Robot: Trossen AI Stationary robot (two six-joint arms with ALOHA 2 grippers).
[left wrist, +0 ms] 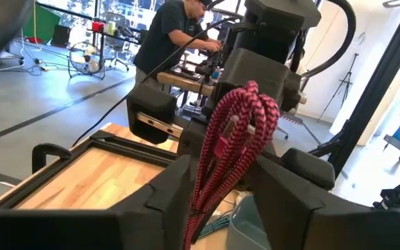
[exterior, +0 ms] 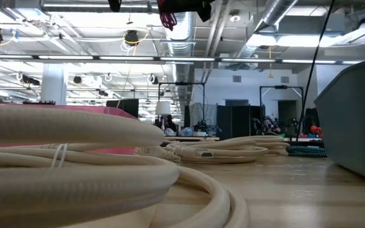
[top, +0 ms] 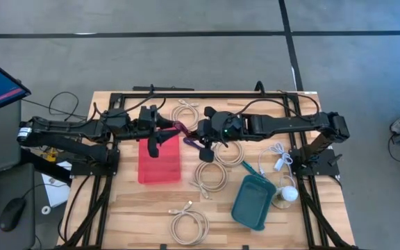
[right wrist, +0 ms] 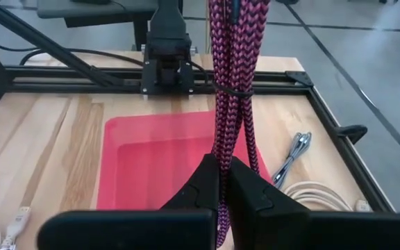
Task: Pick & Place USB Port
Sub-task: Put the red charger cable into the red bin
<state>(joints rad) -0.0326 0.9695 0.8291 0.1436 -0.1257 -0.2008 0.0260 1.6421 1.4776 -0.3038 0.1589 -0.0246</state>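
cable: red-and-black braided USB cable [right wrist: 231, 76], bundled and tied, held in the air between both grippers, above the right edge of the red bin [top: 160, 161] near the worktop's middle.
right gripper: right gripper [right wrist: 221, 182] clamped tight on the bundle, fingers together with the strands squeezed between them.
left gripper: left gripper [left wrist: 221, 170] around the same bundle from the other side, fingers set to either side of the strands; cannot tell whether pressing on them or just clear.
handover risk: with both grips on one bundle, pulling apart too early likely to stretch or yank the loops; letting go on the right before a firm hold on the left likely to drop the cable.
drop zone risk: bundle hanging over the bin's right rim, not its centre; released here, likely to land half on the rim or slide onto the wooden worktop [top: 130, 222] beside the bin.
loose ends: purple-looking tail [top: 201, 147] trailing down from the right gripper in the high view; liable to snag on a finger or drag behind during a move.
tie: thin band [right wrist: 228, 90] around the strands; slipping under a pinch would let the loops spread and hang over the bin wall.
clutter: cream cable coils [top: 210, 177] and a loose silver-plugged cable [right wrist: 292, 154] just right of the bin; low sweep of either arm likely to catch them.
teal bin: teal bin [top: 254, 201] toward the worktop's front-right, well apart from the action; wrong target if the cable belongs in the red one, not settled by the pictures.
collision: two wrists very close over the worktop's middle; small misalignment enough to knock fingers together.
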